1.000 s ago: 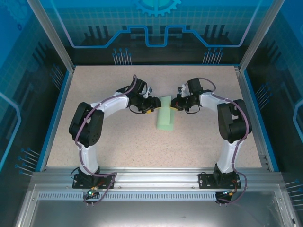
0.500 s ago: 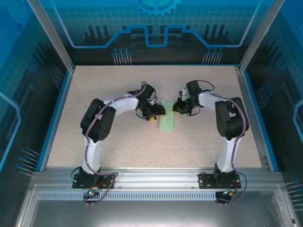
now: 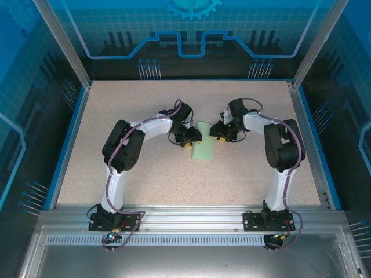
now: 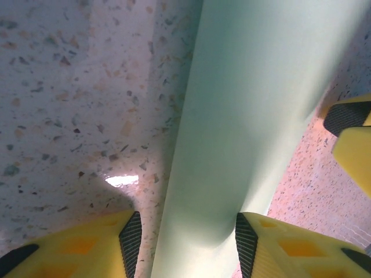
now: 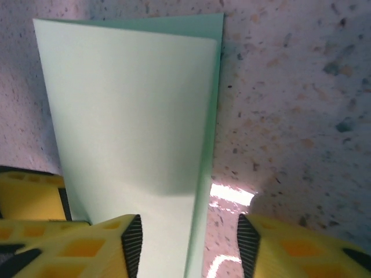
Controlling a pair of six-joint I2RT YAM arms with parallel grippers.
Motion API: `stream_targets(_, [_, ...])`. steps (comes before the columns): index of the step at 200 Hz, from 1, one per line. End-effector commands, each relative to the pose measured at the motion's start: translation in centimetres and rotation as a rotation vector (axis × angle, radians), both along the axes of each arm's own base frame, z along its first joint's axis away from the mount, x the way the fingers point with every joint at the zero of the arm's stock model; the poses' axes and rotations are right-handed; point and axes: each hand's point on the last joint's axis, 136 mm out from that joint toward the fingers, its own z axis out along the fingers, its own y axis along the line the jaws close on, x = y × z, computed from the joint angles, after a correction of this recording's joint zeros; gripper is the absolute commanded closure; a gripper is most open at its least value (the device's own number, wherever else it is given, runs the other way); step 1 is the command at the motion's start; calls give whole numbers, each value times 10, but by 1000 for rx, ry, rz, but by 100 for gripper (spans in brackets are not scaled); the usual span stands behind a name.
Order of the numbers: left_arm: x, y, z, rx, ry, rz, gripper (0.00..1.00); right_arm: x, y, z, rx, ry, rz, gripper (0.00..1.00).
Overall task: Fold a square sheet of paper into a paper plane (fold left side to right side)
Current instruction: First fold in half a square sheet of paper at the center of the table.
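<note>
Folded sheet (image 4: 249, 104) runs between the parted jaws of my left gripper (image 4: 185, 234) (one edge inside the right gripper (image 5: 188, 234), likewise parted).

The folded sheet of pale mint-green paper (image 5: 133, 116) lies on the speckled beige table (image 5: 290, 87), its top layer stopping just short of the lower one. The yellow-fingered, black-padded right gripper (image 5: 190, 243) straddles the sheet's right edge, jaws apart.
</note>
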Motion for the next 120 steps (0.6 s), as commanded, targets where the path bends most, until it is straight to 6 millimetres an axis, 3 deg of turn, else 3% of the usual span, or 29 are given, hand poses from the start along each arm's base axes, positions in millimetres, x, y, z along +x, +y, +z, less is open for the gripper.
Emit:
stream_targets(1, [-2, -1, -5, 31, 21, -5, 49, -7, -29, 14, -93, -17, -17, 44])
stream_targets(34, [-1, -2, -8, 34, 31, 2, 47, -24, -46, -1, -181, 41, -20, 46])
stream_targets(71, [1, -5, -8, 32, 34, 2, 47, -36, -48, -16, -183, 84, -18, 55])
stream_targets(120, [1, -7, -11, 34, 43, 2, 46, -39, -49, -17, -197, 103, -9, 62])
